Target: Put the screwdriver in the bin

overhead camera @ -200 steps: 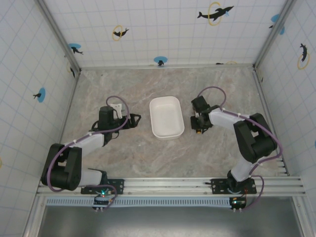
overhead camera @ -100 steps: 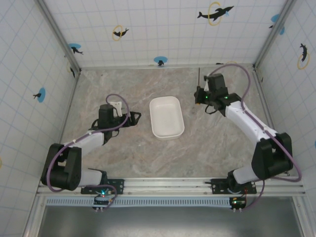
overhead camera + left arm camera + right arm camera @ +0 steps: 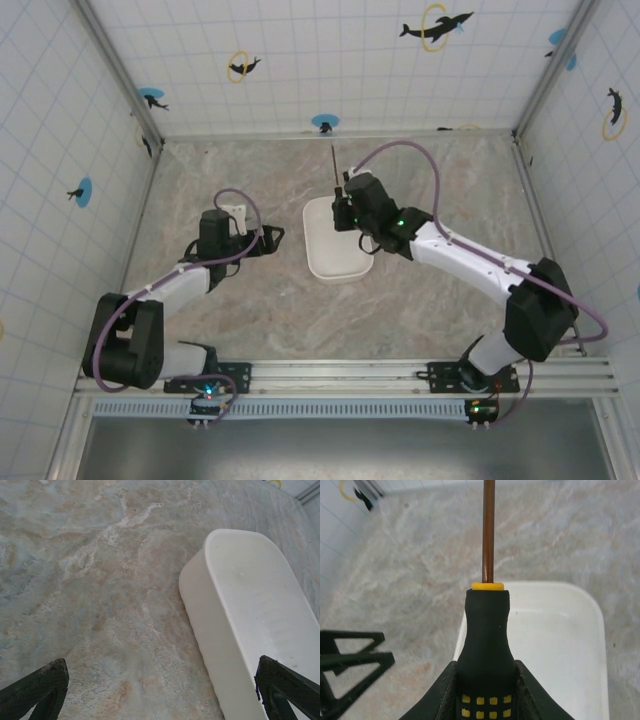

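A slim screwdriver (image 3: 336, 175) with a thin dark metal shaft and a black handle trimmed in yellow is clamped by its handle in the right gripper (image 3: 343, 213). The fingers press both sides of the grip. From the overhead camera its long axis runs near to far. The shaft points away from the arm bases toward the tiled back wall (image 3: 330, 60) and leans slightly left.

The handle sits over the far end of the shallow white rectangular plastic bin (image 3: 330, 258). The shaft reaches past the bin's far rim over the marbled stone-pattern table (image 3: 230, 170). The tool is well clear above the bin.

In the right wrist camera the screwdriver (image 3: 487, 640) projects straight ahead of the right gripper (image 3: 487, 697), with the bin (image 3: 560, 645) beneath and beyond the handle. The shaft runs off the top edge, so the tip is cut off, and the handle's butt is hidden between the fingers.

The left gripper (image 3: 274, 240) sits left of the bin, its fingers spread wide and holding nothing. Its wrist camera shows only the two dark fingertips (image 3: 37, 687), with the bin's side wall (image 3: 220, 625) close ahead on the right.
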Robot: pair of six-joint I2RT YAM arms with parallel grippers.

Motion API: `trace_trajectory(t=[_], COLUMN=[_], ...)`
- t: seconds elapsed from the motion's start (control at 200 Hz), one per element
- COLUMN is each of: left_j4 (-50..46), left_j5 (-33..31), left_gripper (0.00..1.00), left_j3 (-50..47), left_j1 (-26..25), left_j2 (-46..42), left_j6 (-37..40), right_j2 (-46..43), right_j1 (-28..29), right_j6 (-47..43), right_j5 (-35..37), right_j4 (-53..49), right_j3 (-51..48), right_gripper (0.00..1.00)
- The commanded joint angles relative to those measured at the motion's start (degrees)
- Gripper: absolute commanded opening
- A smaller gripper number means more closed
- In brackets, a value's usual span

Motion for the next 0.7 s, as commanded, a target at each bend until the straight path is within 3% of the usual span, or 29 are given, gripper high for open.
trace_trajectory(t=[0.0, 0.185, 0.696], left_j4=[-0.99, -1.04, -1.26], left_j5=[-0.94, -1.05, -2.12], left_gripper=[0.98, 0.98, 0.98], left_j3=[1.79, 1.87, 1.5], left_j1=[-0.45, -0.45, -0.45], left_j2=[-0.1, 0.08, 0.39], left_j6=[0.99, 1.22, 2.27], right_j2=[2.34, 6.99, 17.39], right_j1=[0.92, 1.05, 0.72], right_j6=[5.8, 8.43, 8.87], right_j5=[-0.16, -4.69, -4.98], right_j4=[-4.23, -10.58, -17.63], right_j3=[1.24, 2.31, 8.36], right_gripper=[0.0, 0.0, 0.0])
